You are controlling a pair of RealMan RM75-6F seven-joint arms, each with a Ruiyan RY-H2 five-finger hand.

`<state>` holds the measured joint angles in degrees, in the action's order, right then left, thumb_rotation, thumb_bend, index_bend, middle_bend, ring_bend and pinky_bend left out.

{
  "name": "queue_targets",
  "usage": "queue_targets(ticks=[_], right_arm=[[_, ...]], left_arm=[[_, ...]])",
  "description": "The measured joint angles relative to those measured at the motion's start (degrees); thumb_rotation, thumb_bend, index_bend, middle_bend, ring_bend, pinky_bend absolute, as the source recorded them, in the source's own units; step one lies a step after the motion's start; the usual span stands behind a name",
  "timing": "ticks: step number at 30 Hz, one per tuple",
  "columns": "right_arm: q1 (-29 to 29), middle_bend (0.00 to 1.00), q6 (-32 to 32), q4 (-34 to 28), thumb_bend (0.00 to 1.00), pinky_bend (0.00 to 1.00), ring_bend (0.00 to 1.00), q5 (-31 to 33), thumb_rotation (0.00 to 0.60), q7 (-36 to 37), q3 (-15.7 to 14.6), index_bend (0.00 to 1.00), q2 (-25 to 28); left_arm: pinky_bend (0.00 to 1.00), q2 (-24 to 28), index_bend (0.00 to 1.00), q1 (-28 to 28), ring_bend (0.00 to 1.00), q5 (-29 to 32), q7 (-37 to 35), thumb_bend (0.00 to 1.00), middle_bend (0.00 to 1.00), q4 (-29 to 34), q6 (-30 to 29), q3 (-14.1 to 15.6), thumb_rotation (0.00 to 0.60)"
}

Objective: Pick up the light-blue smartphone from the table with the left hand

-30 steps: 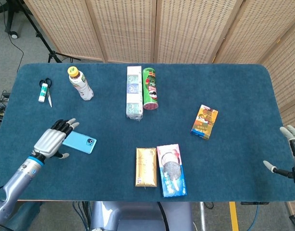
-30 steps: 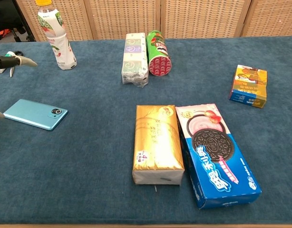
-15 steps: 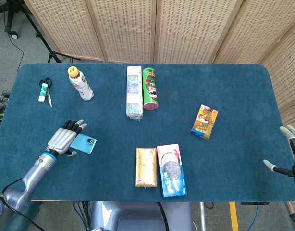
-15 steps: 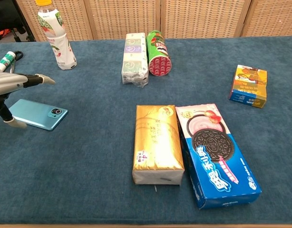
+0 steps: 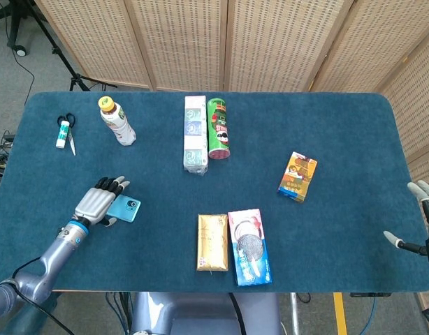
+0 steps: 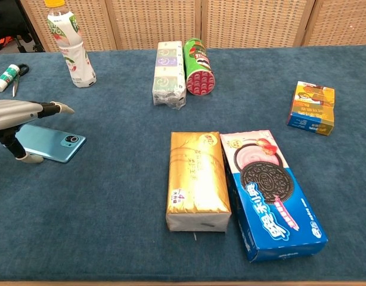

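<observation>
The light-blue smartphone [image 5: 124, 209] [image 6: 52, 143] lies flat on the blue table near its left front. My left hand [image 5: 96, 203] [image 6: 19, 119] hovers over the phone's left half, fingers stretched out above it and the thumb down at its near edge [image 6: 29, 158]. Nothing is gripped. My right hand [image 5: 423, 223] stays at the table's right edge, fingers apart and holding nothing; the chest view does not show it.
A drink bottle [image 5: 117, 121], scissors and a glue stick [image 5: 63, 132] stand at the back left. A tissue pack [image 5: 194, 133] and a green can [image 5: 218, 128] lie mid-back. A gold packet [image 5: 212, 242], an Oreo box [image 5: 249, 247] and a snack box [image 5: 297, 176] lie further right.
My left hand has come down over the phone, covering its left half. The phone and right hand have not moved.
</observation>
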<state>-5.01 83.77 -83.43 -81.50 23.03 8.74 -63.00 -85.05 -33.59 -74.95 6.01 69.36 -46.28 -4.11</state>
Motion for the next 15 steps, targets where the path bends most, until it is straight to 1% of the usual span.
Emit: queue_targets(ticks=[4, 6, 8, 11, 15], right_arm=[[0.0, 0.0, -0.1, 0.02, 0.05, 0.0, 0.0, 0.04, 0.6, 0.28, 0.01, 0.13, 0.08], [-0.02, 0.0, -0.15, 0.01, 0.05, 0.0, 0.0, -0.07, 0.6, 0.46, -0.04, 0.13, 0.12], [-0.02, 0.0, -0.13, -0.01, 0.05, 0.0, 0.0, -0.19, 0.6, 0.66, -0.08, 0.13, 0.16], [0.01, 0.0, -0.05, 0.0, 0.05, 0.0, 0.0, -0.32, 0.6, 0.86, -0.13, 0.13, 0.22], [0.01, 0.0, -0.03, -0.01, 0.05, 0.0, 0.0, -0.47, 0.6, 0.96, -0.19, 0.13, 0.23]], left_arm=[[0.0, -0.21, 0.0, -0.02, 0.0, -0.06, -0.01, 0.19, 0.0, -0.2, -0.15, 0.36, 0.6], [0.02, -0.48, 0.0, -0.1, 0.0, -0.05, 0.26, 0.19, 0.0, -0.38, -0.18, 0.5, 0.6], [0.08, -0.87, 0.0, -0.17, 0.0, 0.03, 0.32, 0.19, 0.01, -0.5, -0.17, 0.62, 0.6], [0.17, -1.58, 0.0, -0.13, 0.04, 0.05, 0.56, 0.19, 0.08, -0.97, -0.62, 0.73, 0.6], [0.21, -3.14, 0.03, 0.35, 0.08, 0.39, 1.4, 0.19, 0.11, -2.19, -2.03, 0.8, 0.6]])
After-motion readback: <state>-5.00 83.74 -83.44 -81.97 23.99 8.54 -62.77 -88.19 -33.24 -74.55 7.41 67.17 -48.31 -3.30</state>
